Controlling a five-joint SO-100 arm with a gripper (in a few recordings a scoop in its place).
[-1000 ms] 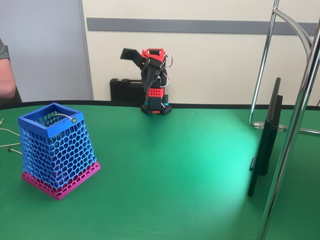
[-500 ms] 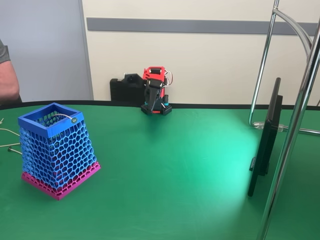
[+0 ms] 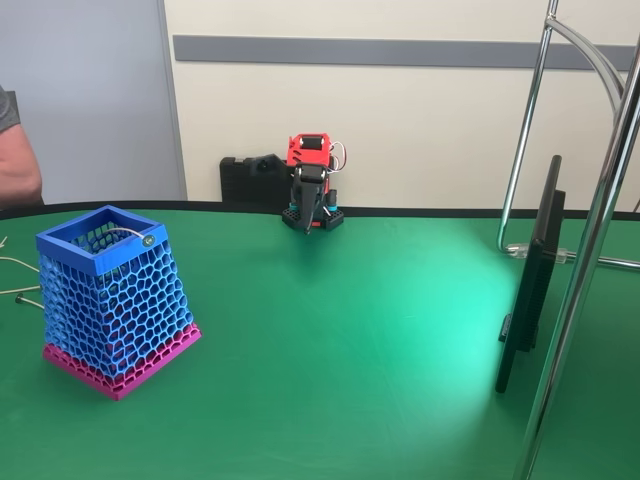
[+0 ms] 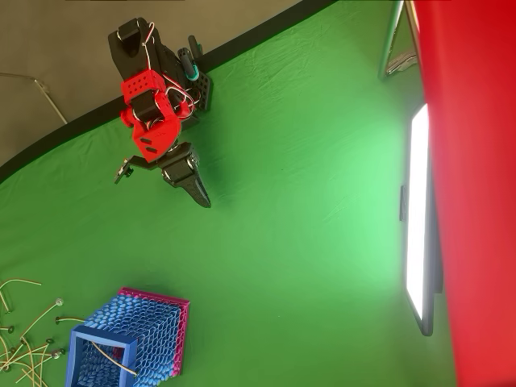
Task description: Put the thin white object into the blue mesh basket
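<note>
Green desk (image 3: pixel 360 340) runs wide and bare between the arm at its far edge and the blue mesh basket (image 3: pixel 112 300) near its left front in the fixed view; the overhead view shows the same stretch of bare cloth between them. A black border marks the desk's far curved edge, just behind the arm's base. On the right, a dark flat screen (image 3: pixel 530 280) stands edge-on beside chrome stand tubes (image 3: pixel 590 250), well apart from both arm and basket.

The red and black arm (image 3: pixel 310 185) is folded low over its base, its upper part hunched and the gripper (image 4: pixel 197 193) pointing down toward the desk close in front of the base. In the overhead view the black fingers come together to a single point with no gap showing, and nothing is held between them.

The thin white object (image 4: pixel 111 359) lies inside the basket, slanting across its square blue rim opening in the overhead view; in the fixed view it shows as a pale curved strand with a small dark tip resting at the rim's right corner. How deep it reaches is hidden by the mesh.

Several pale wires (image 4: pixel 28 339) lie loose on the desk just left of the basket, cut off by the picture's edge. A person's arm (image 3: pixel 15 160) shows at the left edge of the fixed view, mostly out of frame. A black case (image 3: pixel 252 182) sits behind the arm, partly hidden by it.
</note>
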